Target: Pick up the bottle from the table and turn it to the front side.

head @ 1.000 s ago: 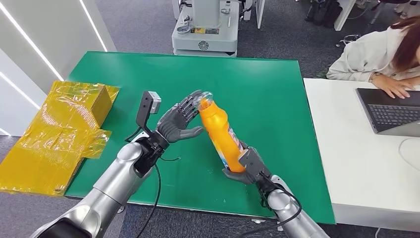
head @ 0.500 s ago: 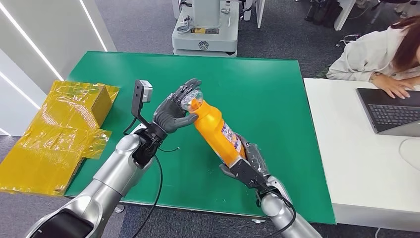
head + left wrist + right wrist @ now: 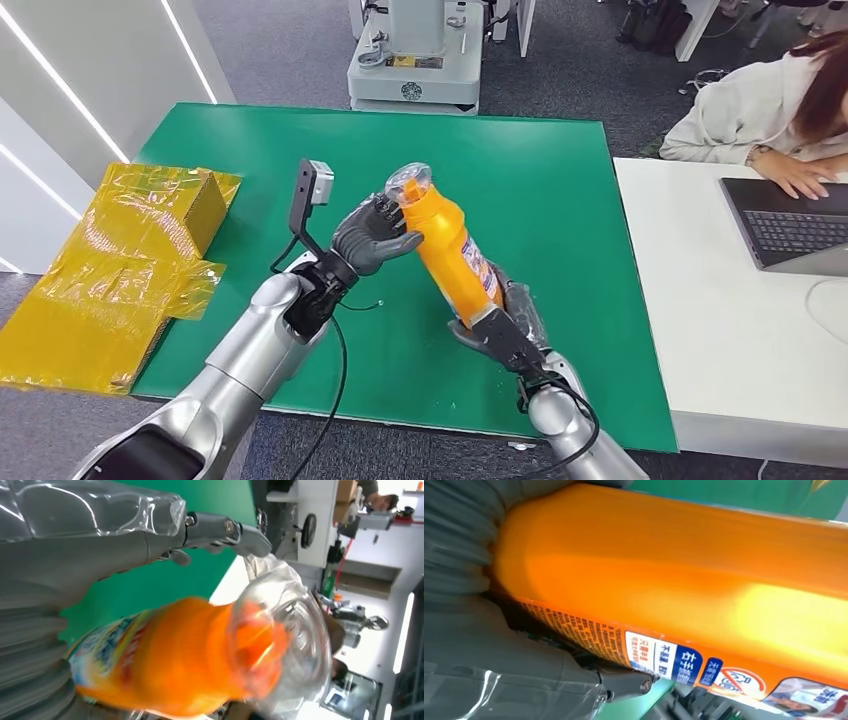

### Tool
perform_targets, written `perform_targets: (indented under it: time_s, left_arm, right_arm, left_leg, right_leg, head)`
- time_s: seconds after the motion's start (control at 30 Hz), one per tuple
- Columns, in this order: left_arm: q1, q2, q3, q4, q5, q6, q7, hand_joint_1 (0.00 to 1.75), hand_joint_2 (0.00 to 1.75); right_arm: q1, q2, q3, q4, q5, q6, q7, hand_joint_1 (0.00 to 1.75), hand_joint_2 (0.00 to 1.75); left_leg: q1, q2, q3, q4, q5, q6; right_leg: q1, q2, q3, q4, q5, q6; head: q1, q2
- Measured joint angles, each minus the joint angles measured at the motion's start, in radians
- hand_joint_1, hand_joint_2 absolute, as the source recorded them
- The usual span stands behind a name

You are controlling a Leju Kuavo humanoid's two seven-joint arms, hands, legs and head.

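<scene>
Bottle (image 3: 452, 258) held between both of your robot's hands, lifted above the green table (image 3: 560, 190).

You can see the right hand (image 3: 500, 328) wrapped around the base of the orange bottle from below, fingers closed on it, while the left hand (image 3: 372, 238) curls around the shoulder just under the clear cap (image 3: 410, 184), thumb pressed to the near side. Your bottle leans with its cap tipped toward the far left and its base toward the robot, clear of the tabletop. From the right wrist you get the printed label, blue and white panels running along the orange side. Off to your left sits a yellow wrapped box (image 3: 130, 255) beside the table; at the right a person (image 3: 770, 110) works on a laptop (image 3: 790, 225) at a white desk.
</scene>
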Motion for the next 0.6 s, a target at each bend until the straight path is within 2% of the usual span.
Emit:
perform_targets:
  time_s: [0.37,0.6]
  left_arm:
    - [0.007,-0.021,-0.028,-0.016,0.051,-0.027,0.015,0.00,1.75]
    - [0.004,-0.044,-0.031,-0.016,0.016,0.039,-0.016,0.00,1.75]
  right_arm:
    - [-0.037,0.006,-0.058,0.082,0.027,0.001,-0.030,1.71,1.75]
    - [-0.082,0.032,-0.068,0.156,0.018,0.004,-0.068,1.72,1.75]
  left_leg:
    - [0.000,0.000,0.000,0.000,0.000,0.000]
    - [0.000,0.000,0.000,0.000,0.000,0.000]
  right_leg:
    - [0.000,0.000,0.000,0.000,0.000,0.000]
    - [0.000,0.000,0.000,0.000,0.000,0.000]
  head:
    - [0.000,0.000]
    - [0.000,0.000]
